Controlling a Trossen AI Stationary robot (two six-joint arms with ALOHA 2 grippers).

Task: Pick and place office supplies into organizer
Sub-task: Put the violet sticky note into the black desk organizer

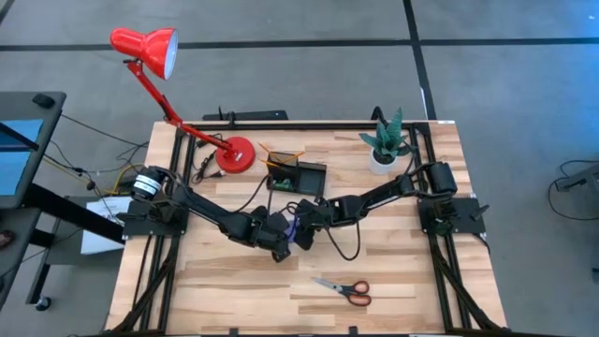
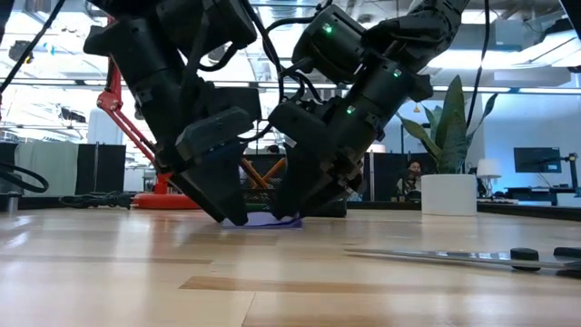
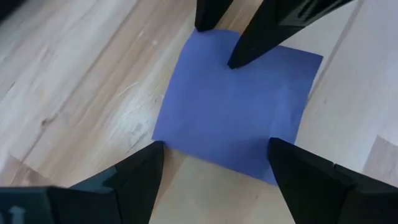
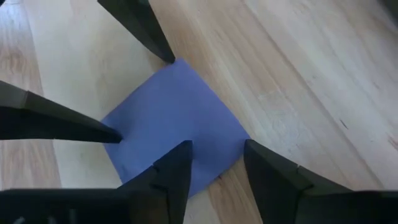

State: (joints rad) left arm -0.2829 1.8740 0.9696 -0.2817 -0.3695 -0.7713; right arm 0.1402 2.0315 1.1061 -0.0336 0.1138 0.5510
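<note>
The wooden table carries both arms and the items around them. At its far edge stands the red desk lamp, whose round base sits just left of the black organizer; orange pencils stick up from the organizer's taller section. A potted green plant stands at the far right corner, and red-handled scissors lie flat toward the near edge, well apart from both arms.

Both dark arms reach in to the middle of the table and meet over one spot, just in front of the organizer. There the purple square notepad lies flat on the wood. In the low view it shows as a thin purple sliver under the two sets of fingertips.

The left gripper has its fingers spread wide, one fingertip at each of two neighbouring corners along one edge of the notepad, so the pad lies between and just ahead of them. It grips nothing.

The right gripper comes from the opposite side. Its fingers stand a narrow gap apart: one fingertip rests on top of the paper near a corner, the other sits just off the pad's edge on bare wood. It has not pinched the edge.
</note>
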